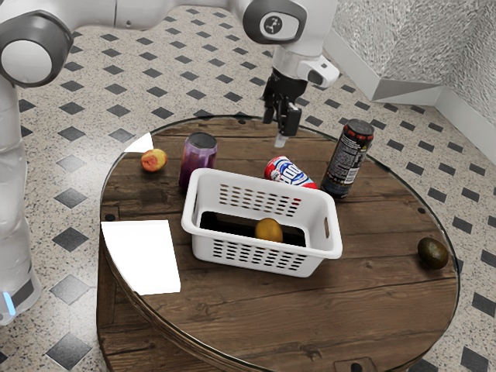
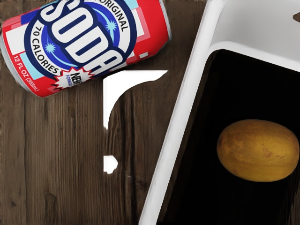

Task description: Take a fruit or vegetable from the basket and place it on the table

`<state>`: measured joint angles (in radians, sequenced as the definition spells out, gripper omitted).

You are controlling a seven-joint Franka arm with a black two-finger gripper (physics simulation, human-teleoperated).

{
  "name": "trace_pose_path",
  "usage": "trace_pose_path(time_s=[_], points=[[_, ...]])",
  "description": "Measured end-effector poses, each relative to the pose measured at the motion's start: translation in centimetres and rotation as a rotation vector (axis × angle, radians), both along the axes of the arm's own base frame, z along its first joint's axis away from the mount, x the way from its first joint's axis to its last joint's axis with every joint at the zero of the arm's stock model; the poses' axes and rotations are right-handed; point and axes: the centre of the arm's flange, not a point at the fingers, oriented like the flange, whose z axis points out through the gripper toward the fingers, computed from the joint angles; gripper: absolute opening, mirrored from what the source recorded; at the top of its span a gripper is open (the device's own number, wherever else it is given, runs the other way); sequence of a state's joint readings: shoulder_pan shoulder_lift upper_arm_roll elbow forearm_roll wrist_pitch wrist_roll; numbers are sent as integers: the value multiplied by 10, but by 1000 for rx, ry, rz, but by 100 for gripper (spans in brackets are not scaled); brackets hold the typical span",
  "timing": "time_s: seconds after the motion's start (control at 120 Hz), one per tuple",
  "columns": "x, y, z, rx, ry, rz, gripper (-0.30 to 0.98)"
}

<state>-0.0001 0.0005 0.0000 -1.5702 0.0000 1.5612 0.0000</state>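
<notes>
1. Okay, gripper (image 1: 280,140): up in the air on the far side of the basket (image 1: 201,242) in the exterior view, apart from the fruit. Open or closed, can't tell.
2. Fruit (image 1: 269,230): one, orange-brown, oval, lying inside the basket on its dark bottom; lower than the gripper and off to its side, across the basket's long wall.
3. Basket: one, white plastic, slotted sides, upright on the table (image 1: 349,310).
4. Cans, three: red can (image 1: 290,172) tipped on its side just beside the basket; purple can (image 1: 199,159) upright; tall black can (image 1: 349,159) upright, near the red one.
5. Loose produce, two: red-yellow apple (image 1: 154,160) toward the exterior view's left, dark avocado (image 1: 432,253) near the table edge at the exterior view's right.
6. Surface: round, brown wood planks, bright white patches (image 1: 143,256) on it.
7. Room: speckled floor (image 1: 174,71) with dark diamonds, rough pale wall (image 1: 403,39).
</notes>
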Motion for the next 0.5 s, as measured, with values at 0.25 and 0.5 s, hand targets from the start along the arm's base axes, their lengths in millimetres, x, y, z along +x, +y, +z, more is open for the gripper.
trace_pose_path(time_s=[0.25,0.5], points=[[-65,107,185,84,-286,209,67],[45,-25,36,133,-155,11,66]])
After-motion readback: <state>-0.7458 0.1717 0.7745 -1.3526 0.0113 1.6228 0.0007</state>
